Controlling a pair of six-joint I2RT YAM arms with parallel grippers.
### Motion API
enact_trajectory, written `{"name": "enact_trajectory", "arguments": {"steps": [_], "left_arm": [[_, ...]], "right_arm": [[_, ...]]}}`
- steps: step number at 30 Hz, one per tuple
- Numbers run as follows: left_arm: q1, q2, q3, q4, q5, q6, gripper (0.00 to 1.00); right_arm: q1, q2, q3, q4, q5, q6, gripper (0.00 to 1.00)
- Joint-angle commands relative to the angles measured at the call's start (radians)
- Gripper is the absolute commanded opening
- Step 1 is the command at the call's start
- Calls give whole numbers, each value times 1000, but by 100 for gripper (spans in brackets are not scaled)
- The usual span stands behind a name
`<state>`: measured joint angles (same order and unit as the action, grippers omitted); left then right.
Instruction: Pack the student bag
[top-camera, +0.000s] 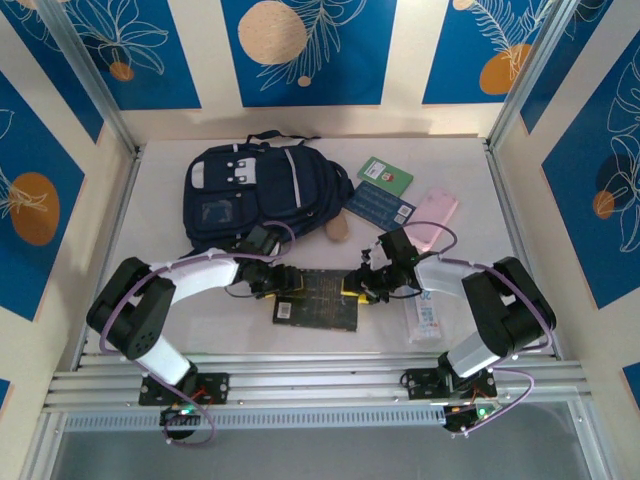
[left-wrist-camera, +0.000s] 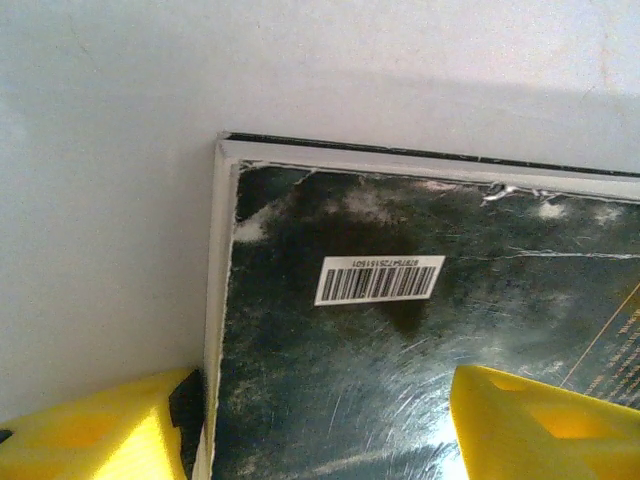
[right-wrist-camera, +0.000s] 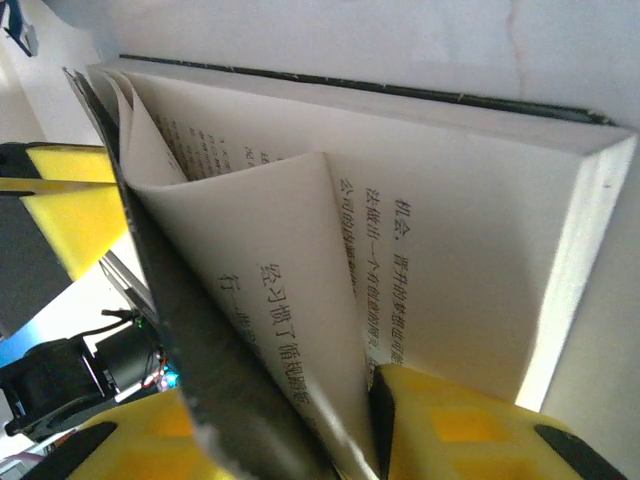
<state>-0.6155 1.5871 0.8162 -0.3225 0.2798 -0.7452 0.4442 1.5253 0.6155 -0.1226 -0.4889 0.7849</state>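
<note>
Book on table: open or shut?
Partly open: the book has its cover and a few pages curled up at the right gripper; rest lies flat.

A large navy-blue student bag (top-camera: 262, 195) lies flat, front side up, on the far left of the table (top-camera: 470, 180). It has white-grey trim and white buckle patches, with its top handle pointing toward the back wall.

Top camera overlooks the table (top-camera: 475, 215); both wrist cameras face the book (left-wrist-camera: 400, 350) closely.

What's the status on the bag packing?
Left tool open, straddling book corner. Right tool pinching cover and loose pages. Student bag lies rear left, book not in it. Small tan round item beside bag.
</note>
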Motion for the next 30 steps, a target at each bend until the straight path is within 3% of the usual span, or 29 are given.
{"name": "enact_trajectory", "arguments": {"steps": [1, 5, 9, 17, 22, 25, 28, 30], "left_arm": [[-29, 19, -9, 79, 76, 3, 65], [-29, 12, -8, 69, 69, 6, 65], [-29, 13, 7, 46, 70, 18, 65], [-29, -29, 77, -84, 10, 95, 76], [-43, -106, 136, -234, -89, 204, 80], [-92, -237, 153, -312, -202, 295, 82], [-168, -367, 147, -316, -246, 406, 82], [-262, -427, 140, -307, -314, 523, 82]], "right_arm": [[18, -60, 12, -71, -10, -20, 32], [15, -130, 16, -130, -4, -34, 31], [16, -175, 3, -110, -80, 26, 28], [36, -207, 43, -166, -39, 152, 4], [16, -232, 57, -200, -31, 207, 1], [6, -256, 96, -270, -11, 232, 1], [-8, -263, 126, -313, -17, 253, 1], [-21, -259, 144, -327, -36, 268, 1]]}}
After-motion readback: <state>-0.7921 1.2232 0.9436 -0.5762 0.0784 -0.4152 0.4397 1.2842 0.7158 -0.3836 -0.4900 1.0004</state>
